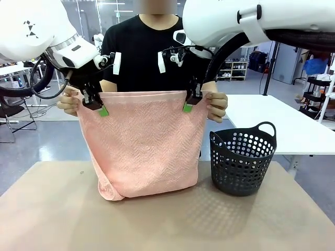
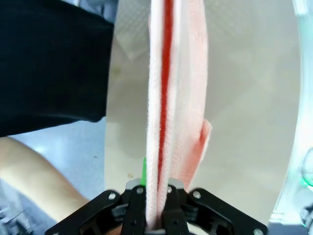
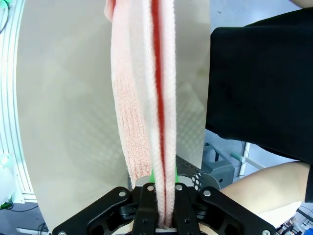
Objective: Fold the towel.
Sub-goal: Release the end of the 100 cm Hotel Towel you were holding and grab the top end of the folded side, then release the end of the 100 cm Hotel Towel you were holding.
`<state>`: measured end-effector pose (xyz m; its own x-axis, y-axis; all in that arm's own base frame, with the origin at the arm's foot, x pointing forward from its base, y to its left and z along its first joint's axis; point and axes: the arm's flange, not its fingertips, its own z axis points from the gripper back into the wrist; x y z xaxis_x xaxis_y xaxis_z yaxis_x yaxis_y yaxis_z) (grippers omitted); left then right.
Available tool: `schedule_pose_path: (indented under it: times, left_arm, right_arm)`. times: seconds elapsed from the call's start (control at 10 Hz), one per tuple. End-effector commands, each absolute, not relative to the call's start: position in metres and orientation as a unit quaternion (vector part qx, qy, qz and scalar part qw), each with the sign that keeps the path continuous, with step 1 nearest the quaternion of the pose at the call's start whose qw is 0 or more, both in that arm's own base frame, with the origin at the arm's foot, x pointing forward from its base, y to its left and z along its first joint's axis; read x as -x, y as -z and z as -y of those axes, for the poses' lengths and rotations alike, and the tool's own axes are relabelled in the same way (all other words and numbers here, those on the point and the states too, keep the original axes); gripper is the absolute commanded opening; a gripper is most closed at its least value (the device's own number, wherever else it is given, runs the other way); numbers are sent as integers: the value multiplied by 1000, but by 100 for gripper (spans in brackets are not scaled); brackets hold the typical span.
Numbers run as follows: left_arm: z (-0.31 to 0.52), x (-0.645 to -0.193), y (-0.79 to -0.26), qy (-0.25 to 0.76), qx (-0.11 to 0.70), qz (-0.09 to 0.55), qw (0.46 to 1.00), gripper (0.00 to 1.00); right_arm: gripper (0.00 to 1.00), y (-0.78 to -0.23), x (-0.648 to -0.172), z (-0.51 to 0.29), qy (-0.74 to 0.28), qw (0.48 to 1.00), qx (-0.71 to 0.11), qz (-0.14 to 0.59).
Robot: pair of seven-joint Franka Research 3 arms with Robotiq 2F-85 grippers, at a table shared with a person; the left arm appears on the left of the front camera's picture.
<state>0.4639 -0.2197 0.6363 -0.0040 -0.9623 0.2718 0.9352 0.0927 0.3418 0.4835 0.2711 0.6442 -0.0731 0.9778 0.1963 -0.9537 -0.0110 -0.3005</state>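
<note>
Our left gripper (image 1: 98, 106) is clamped tight on the towel (image 1: 138, 151), pinching its top edge near one upper corner. Our right gripper (image 1: 189, 103) is pinched closed the same way near the other corner. Between the two grippers the edge runs nearly level. Below them the towel hangs doubled, its lower end reaching the table (image 1: 47, 209). Just outside our left gripper a person's hand (image 1: 68, 102) grips the towel's corner, and the other hand (image 1: 217, 106) does so beside our right gripper. In both wrist views the pink layers run straight out from between closed jaws. Below and outward of the right gripper stands a dark basket (image 1: 243, 157), apart from the towel.
</note>
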Motion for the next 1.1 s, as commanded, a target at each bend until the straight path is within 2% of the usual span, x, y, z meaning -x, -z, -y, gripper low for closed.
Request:
schedule_pose_path:
  times: [0.0, 1.0]
  left_arm:
    - [220, -464, -637, 673, -34, 221, 705, 0]
    - [220, -464, -637, 673, -34, 221, 705, 0]
  right_arm:
    - [0, -645, -483, -271, -711, 679, 37, 179]
    - [0, -645, -483, -271, -711, 679, 37, 179]
